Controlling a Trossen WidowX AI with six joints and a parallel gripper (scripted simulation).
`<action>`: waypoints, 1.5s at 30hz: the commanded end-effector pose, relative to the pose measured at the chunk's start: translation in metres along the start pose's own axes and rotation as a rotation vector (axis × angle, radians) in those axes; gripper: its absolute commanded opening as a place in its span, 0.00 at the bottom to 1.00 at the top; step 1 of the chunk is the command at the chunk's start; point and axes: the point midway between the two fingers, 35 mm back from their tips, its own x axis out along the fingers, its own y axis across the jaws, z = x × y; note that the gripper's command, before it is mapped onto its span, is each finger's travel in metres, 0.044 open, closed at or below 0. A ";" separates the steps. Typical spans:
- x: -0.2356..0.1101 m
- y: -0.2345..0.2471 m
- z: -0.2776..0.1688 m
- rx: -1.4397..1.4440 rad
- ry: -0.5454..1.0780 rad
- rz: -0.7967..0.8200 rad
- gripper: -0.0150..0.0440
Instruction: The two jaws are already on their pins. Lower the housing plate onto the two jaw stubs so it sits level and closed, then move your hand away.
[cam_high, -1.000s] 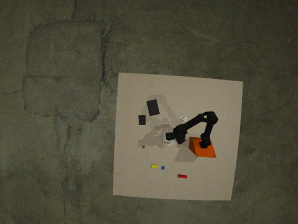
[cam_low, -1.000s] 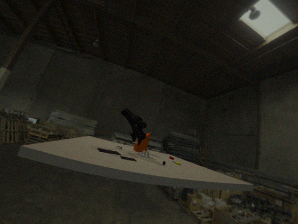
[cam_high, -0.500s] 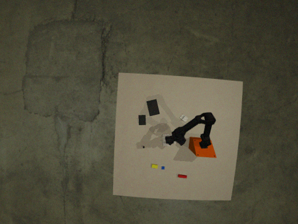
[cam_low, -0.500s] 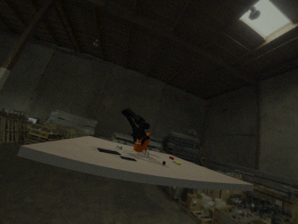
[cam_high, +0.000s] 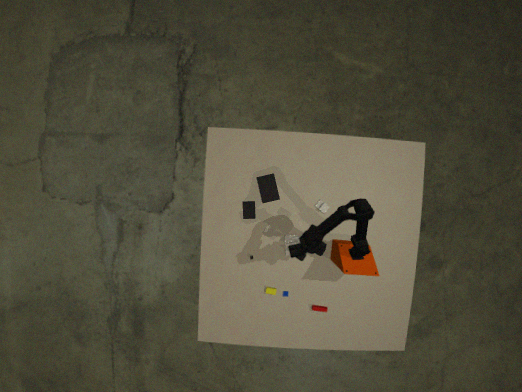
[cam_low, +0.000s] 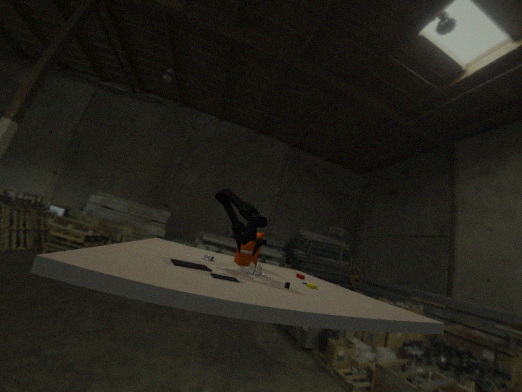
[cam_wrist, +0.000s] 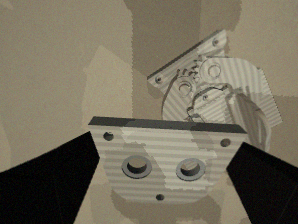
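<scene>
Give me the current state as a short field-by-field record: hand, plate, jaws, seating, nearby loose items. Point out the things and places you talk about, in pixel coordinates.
hand (cam_wrist: 162, 137): shut on the housing plate
housing plate (cam_wrist: 160, 182): held by its sides, two ringed holes and three small ones showing
jaw assembly (cam_wrist: 230, 70): beyond the plate in the wrist view, partly hidden by it
seating: not on the stubs
loose items: yellow block (cam_high: 270, 291) (cam_low: 311, 286), blue block (cam_high: 285, 294), red block (cam_high: 319, 308) (cam_low: 300, 276)
</scene>
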 end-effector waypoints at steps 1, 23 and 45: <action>-0.001 -0.005 0.001 -0.071 0.007 0.002 0.85; 0.000 -0.032 0.016 -0.529 0.016 0.024 0.85; 0.001 -0.038 0.021 -0.648 0.017 0.031 0.85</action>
